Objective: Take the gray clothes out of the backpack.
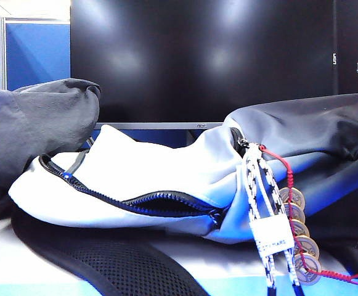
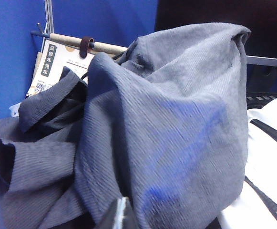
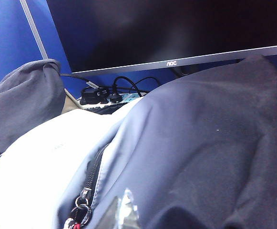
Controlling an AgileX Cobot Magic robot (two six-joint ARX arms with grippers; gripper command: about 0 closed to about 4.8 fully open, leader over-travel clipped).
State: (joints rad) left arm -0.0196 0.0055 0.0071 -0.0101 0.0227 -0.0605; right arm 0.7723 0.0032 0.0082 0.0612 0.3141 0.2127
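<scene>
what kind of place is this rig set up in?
Likely an office or lab desk: a large black AOC monitor, blue partition panels, and a paper calendar hung on a wooden rod behind the wrinkled gray clothes.

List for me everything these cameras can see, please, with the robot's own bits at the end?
Bulky wrinkled charcoal-gray fabric clothes: one, left of the bag, outside it.
Large pale-gray and dark-gray backpack: one, lying on its side, navy zipper open.
White-navy braided cord: one, hanging from the zipper pull.
Red string of brass coins: one, beside the cord.
Black mesh strap: one, under the bag.
Black monitor: one, behind.
Paper wall calendar: one, on the blue partition.
Left gripper: fingers shut, near the clothes.
Right gripper: fingers shut, over the backpack.
</scene>
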